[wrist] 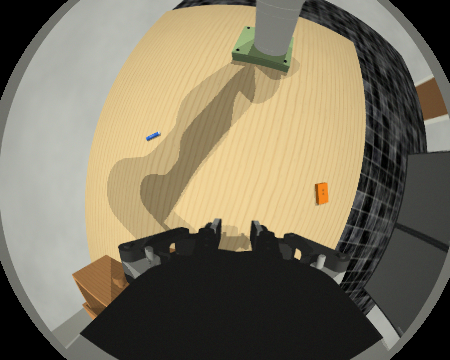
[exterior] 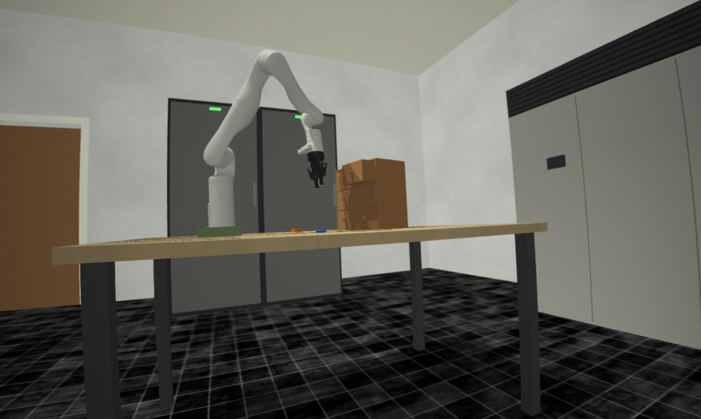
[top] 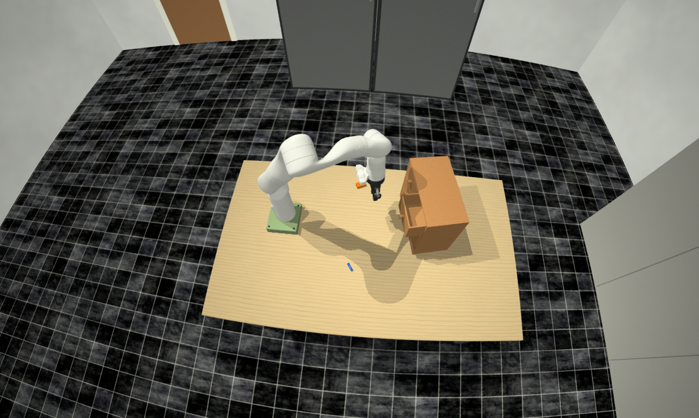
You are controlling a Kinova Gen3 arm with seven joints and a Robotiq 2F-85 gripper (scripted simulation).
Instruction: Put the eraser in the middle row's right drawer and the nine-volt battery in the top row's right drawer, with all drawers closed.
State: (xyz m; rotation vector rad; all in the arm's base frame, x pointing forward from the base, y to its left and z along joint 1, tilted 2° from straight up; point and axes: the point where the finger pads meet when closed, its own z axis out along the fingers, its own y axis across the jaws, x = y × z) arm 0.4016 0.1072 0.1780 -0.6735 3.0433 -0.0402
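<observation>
A pale wooden table point(top: 289, 301) is set on a black tiled floor point(top: 133, 155). The orange block point(wrist: 323, 194) and blue block point(top: 349, 266) lie flat on it; the black gripper point(exterior: 316, 178), partly closed and empty, is held before the orange chest point(top: 438, 202).

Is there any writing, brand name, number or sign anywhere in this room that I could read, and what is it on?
None can be read.
The dark grey cabinets: two green lights near the top, no letters.
The dark plate on the side wall panel: blank.
The wooden chest, the orange block and the blue piece on the table: no markings visible; the two small things are too tiny to tell.
</observation>
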